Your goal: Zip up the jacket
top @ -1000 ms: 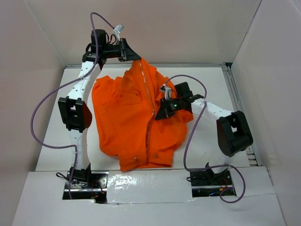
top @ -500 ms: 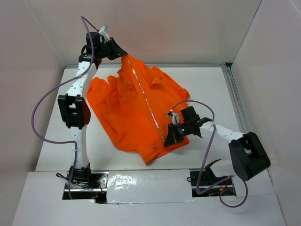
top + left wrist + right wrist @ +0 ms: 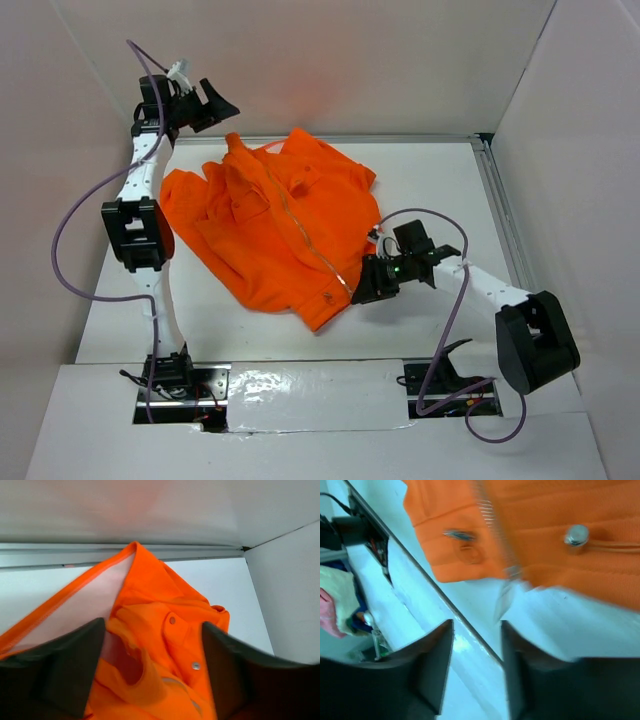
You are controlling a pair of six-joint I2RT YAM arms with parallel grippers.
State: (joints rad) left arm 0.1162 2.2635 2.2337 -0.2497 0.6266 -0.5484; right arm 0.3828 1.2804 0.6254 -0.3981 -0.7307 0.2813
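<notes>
While the right pincer (image 3: pixel 366 286) sat low beside the collar, jaws slightly apart and gripping nothing, the jacket (image 3: pixel 265 225) had slumped into a rumpled heap on the worktop (image 3: pixel 450 180), no longer stretched taut. Its zipper (image 3: pixel 312 243) looked closed as far as could be seen. Farther back, the left pincer (image 3: pixel 220 104) had released the hem and risen clear, jaws wide, so the zipping seemed finished.

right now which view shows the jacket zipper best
Top external: the zipper runs full length across the jacket. Right wrist catches only its blurred collar end; left wrist shows hem, lining and snaps.
</notes>
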